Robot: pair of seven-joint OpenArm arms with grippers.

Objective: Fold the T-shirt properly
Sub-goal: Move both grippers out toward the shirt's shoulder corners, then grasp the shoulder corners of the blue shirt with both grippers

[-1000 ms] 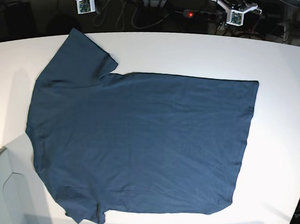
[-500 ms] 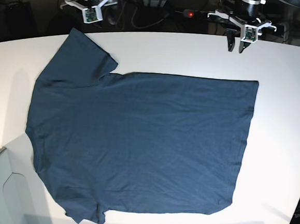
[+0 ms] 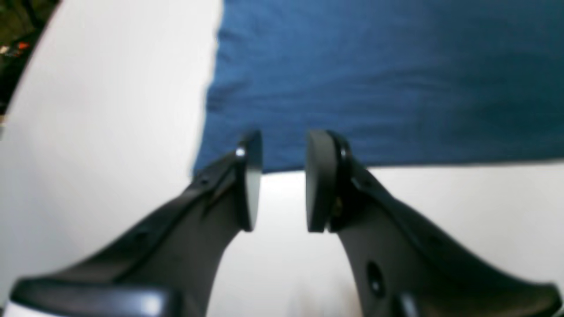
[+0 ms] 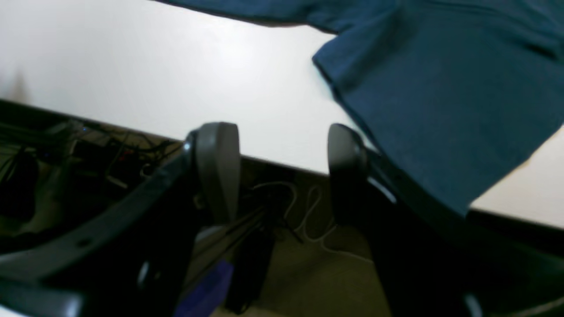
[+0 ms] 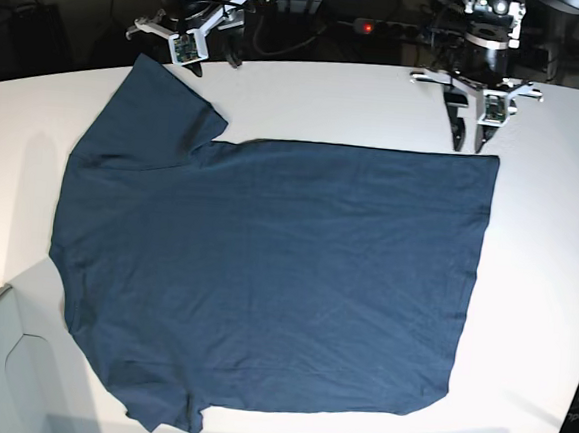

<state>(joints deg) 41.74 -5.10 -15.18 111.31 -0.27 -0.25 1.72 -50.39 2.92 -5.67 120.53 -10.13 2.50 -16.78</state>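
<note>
I see the T-shirt [image 5: 265, 275] spread flat across the middle of the white desk [image 5: 547, 257], sleeves toward the base view's left edge, hem toward its right, nothing folded yet. My left gripper [image 5: 470, 142] hangs just off the far hem corner, jaws parted and empty; my right gripper [image 5: 214, 55] sits beyond the far sleeve near the desk's far edge, jaws apart and empty too. My worry is the pinch: at the hem corner I could catch one layer only (the cloth lies very flat) or push it into a wrinkle. The right could miss the sleeve tip and close on the desk edge, leaving the fold skewed.
</note>
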